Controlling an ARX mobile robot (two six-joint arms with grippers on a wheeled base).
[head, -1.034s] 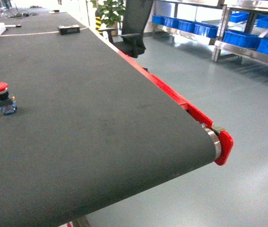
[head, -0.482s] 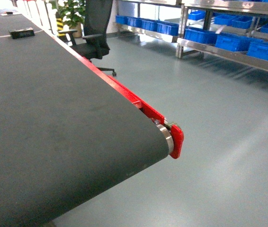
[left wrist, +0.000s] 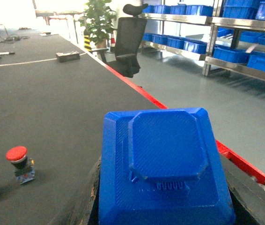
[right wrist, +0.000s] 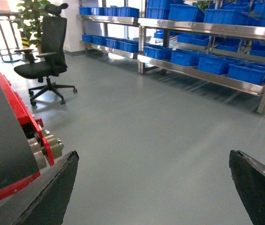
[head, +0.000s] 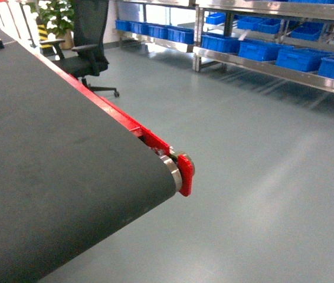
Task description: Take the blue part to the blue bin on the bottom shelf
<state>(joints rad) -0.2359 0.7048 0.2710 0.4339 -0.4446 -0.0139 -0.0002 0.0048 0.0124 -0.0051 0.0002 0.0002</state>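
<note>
The blue part [left wrist: 163,166] is seen filling the lower middle of the left wrist view, held between the dark fingers [left wrist: 88,197] of the left gripper [left wrist: 163,206], which are closed against its two sides; its raised octagonal face is turned toward the camera. Beyond and to the left of that pincer a red-capped push button [left wrist: 19,163] is stood upright on the black conveyor belt [left wrist: 53,103], and farther off a small dark box [left wrist: 67,56] is laid on the same surface. The right gripper [right wrist: 153,187] is held wide open over bare floor, with only its two dark fingertips [right wrist: 53,192] showing at the bottom corners. Left of it, the belt's end roller [right wrist: 41,147] and red side rail [right wrist: 13,103] are seen. Ahead of both pincers, across the grey-green floor [head: 255,177], steel racks are lined with blue bins [head: 260,50]; the bottom shelf [head: 273,69] carries a row of them. A black office chair [right wrist: 46,63] and a potted plant [left wrist: 97,21] are stood near the belt's far side. Neither arm appears in the head view. No legible writing can be made out.
</note>
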